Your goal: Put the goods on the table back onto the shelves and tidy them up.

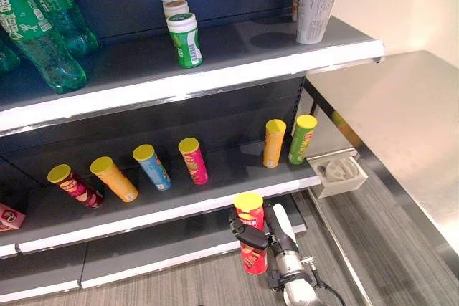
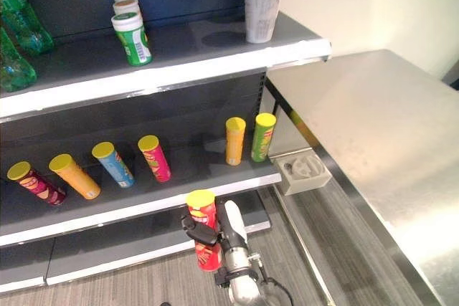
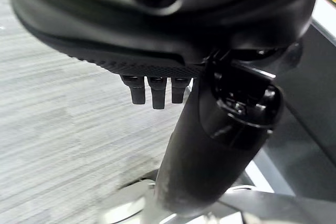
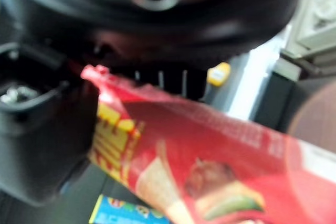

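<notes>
The robot's right hand is wrapped around a red cardboard crisp tube with a yellow lid, holding it upright in front of the grey middle shelf, below its white edge. On that shelf stand six more yellow-lidded tubes, the pink one nearest behind. The left hand hangs over the floor, fingers straight, holding nothing.

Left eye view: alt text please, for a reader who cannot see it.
The right hand grips a red chip can with a yellow lid, upright, in front of the middle shelf, where six chip cans stand in a loose row. The top shelf holds green bottles, small jars and a lidded cup.
</notes>
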Robot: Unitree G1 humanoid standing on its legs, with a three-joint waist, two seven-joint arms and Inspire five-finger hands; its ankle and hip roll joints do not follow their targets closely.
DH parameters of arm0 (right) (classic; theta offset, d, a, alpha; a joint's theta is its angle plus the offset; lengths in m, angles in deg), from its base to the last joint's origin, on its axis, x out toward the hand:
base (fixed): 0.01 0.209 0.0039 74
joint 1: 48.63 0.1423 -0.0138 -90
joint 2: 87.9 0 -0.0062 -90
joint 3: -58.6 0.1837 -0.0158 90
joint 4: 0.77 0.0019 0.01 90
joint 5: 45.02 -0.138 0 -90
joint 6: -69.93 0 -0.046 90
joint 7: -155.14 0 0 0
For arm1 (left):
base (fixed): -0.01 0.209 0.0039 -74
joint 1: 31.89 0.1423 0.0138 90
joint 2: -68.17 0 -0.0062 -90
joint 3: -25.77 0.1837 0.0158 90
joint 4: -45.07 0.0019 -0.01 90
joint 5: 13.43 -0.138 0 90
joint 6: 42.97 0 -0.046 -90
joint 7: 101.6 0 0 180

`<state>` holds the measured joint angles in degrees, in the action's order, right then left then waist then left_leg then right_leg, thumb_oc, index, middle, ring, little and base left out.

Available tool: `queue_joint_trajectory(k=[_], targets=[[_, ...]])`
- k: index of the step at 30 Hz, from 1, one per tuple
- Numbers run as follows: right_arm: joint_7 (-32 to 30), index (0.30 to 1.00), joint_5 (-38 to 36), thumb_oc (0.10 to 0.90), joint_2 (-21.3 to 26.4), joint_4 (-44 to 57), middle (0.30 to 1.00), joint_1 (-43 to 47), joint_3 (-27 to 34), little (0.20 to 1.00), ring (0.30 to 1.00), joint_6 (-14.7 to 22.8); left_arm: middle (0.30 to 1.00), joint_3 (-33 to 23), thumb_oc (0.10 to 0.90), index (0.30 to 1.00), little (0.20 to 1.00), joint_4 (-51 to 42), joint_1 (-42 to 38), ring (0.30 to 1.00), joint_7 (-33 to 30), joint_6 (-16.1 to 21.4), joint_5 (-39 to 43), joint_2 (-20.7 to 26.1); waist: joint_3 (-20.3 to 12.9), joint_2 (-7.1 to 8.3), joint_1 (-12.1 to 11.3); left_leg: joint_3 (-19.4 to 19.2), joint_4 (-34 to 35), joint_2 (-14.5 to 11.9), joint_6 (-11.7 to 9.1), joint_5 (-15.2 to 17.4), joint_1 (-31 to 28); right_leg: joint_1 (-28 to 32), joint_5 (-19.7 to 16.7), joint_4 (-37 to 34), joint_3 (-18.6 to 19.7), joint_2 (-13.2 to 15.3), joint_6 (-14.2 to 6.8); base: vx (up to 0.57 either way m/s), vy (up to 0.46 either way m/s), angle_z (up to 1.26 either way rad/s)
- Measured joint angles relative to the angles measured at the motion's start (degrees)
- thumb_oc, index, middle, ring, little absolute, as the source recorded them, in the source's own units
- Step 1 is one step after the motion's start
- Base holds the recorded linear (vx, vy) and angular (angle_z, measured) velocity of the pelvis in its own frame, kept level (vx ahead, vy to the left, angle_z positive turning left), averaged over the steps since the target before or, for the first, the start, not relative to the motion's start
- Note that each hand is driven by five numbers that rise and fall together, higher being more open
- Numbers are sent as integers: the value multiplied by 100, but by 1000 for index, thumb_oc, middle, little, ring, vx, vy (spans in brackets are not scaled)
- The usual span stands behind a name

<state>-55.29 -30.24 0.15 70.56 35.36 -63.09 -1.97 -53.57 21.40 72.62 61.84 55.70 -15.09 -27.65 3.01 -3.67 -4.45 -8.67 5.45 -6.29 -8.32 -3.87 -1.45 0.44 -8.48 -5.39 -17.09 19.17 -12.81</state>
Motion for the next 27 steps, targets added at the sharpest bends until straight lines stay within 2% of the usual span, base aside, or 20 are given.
queue_joint_trajectory(k=[4, 8, 10, 11, 14, 19, 21, 27], targets=[[-418, 300, -6, 400, -29, -199, 300, 289, 251, 300, 300, -2, 900, -26, 800, 900, 900, 5, 62, 900, 2, 42, 159, -31, 54, -129, -107, 21, -18, 118, 47, -36, 179, -148, -63, 2, -9, 114, -42, -65, 106, 4], [-943, 300, 44, 400, -47, -342, 300, 1235, 587, 300, 300, -2, 900, -35, 800, 900, 900, 1, 10, 900, 2, 151, 179, -109, 174, -314, -134, 65, -27, 268, 142, -119, 504, -472, -185, 2, -2, 268, -73, -81, 91, 7], [-1242, 300, 185, 400, -51, -339, 300, 1790, 844, 300, 300, 2, 900, -26, 800, 900, 900, 9, -55, 900, -4, 177, 275, -104, 258, -450, -207, 108, -28, 320, 192, -162, 671, -603, -222, 2, -13, 342, -79, -98, 100, 15], [-1401, 300, 315, 400, -42, -342, 300, 2052, 898, 300, 300, 0, 900, -27, 800, 900, 900, 14, -60, 900, -6, 208, 277, -92, 307, -527, -332, 131, -29, 364, 194, -172, 717, -637, -223, 2, -31, 363, -79, -77, 84, 8], [-1623, 300, 658, 400, -39, -344, 300, 2533, 989, 300, 300, -3, 900, -8, 800, 900, 900, 29, -142, 900, -4, 243, 286, -126, 359, -632, -452, 197, -32, 422, 215, -229, 969, -834, -269, 3, -96, 416, -112, -58, 65, 14], [-1642, 300, 884, 400, 67, -348, 300, 2958, 988, 300, 300, -56, 900, -4, 800, 900, 900, 9, -260, 900, -3, 301, 384, -148, 419, -675, -615, 273, -35, 519, 254, -274, 1290, -1087, -291, 4, -170, 520, -136, -28, 54, 12], [-1717, 300, 979, 400, 152, -348, 300, 3165, 1085, 300, 300, -130, 900, 3, 800, 900, 900, -6, -416, 900, -5, 319, 385, -149, 516, -694, -751, 276, -52, 582, 270, -285, 1408, -1190, -309, 4, -170, 589, -148, -34, 55, 9], [-1889, 300, 1091, 400, 156, -348, 300, 3455, 1177, 300, 300, -217, 900, 74, 800, 900, 900, -192, -731, 900, -32, 445, 383, -150, 730, -783, -748, 301, -303, 729, 336, -241, 1797, -1373, -368, 5, -261, 747, -187, -44, 44, 10]])
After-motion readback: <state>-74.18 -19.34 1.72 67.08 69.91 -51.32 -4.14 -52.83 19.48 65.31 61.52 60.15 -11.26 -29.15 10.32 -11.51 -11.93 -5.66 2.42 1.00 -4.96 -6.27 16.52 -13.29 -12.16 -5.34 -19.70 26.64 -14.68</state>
